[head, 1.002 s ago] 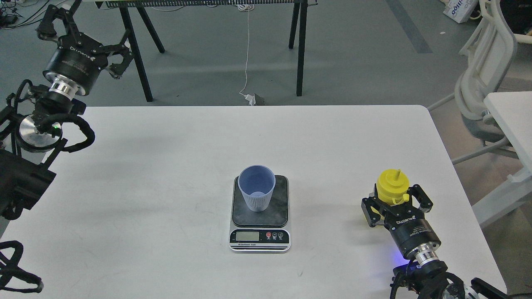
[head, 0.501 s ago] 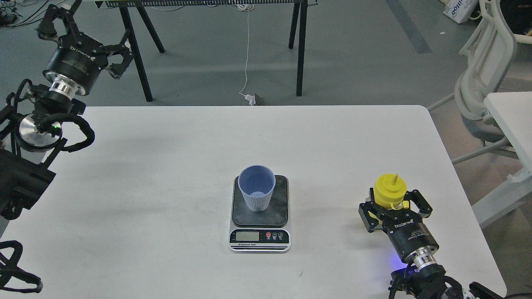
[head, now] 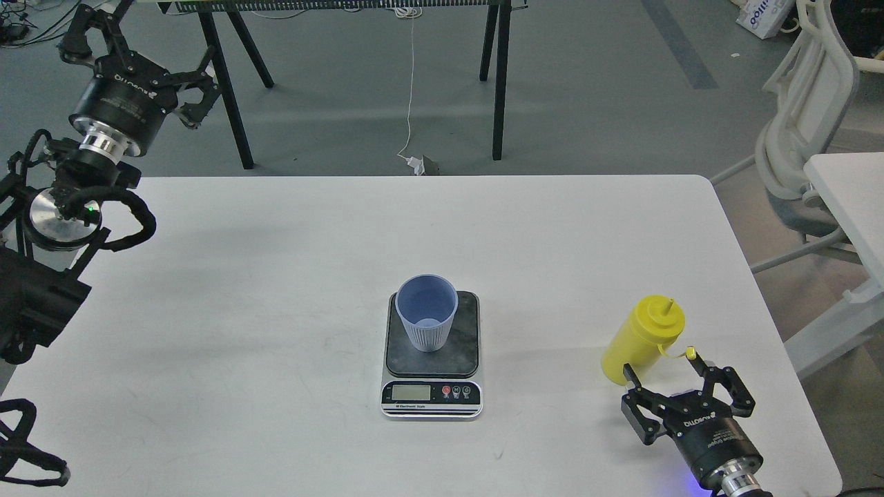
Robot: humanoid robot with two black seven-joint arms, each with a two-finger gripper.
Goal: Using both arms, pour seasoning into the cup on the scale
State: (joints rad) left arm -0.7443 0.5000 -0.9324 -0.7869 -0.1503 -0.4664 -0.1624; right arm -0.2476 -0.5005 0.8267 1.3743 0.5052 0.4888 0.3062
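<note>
The light-blue ribbed cup [head: 427,312] stands upright on the dark platform of the scale [head: 432,355] at the table's middle front. The yellow seasoning bottle [head: 642,338] stands on the table at the right, its nozzle up and its small cap hanging to the right. My right gripper [head: 668,369] is open just in front of the bottle and apart from it. My left gripper [head: 135,48] is open and empty, held high beyond the table's far left corner.
The white table [head: 276,276] has its right edge close to the bottle. A black trestle stand [head: 228,90] is behind the table. A white chair [head: 808,138] and a second white table [head: 853,200] are at the right.
My right gripper has let go of the yellow bottle and drawn back toward the table's front edge. The bottle now stands free. The left arm has barely moved.
</note>
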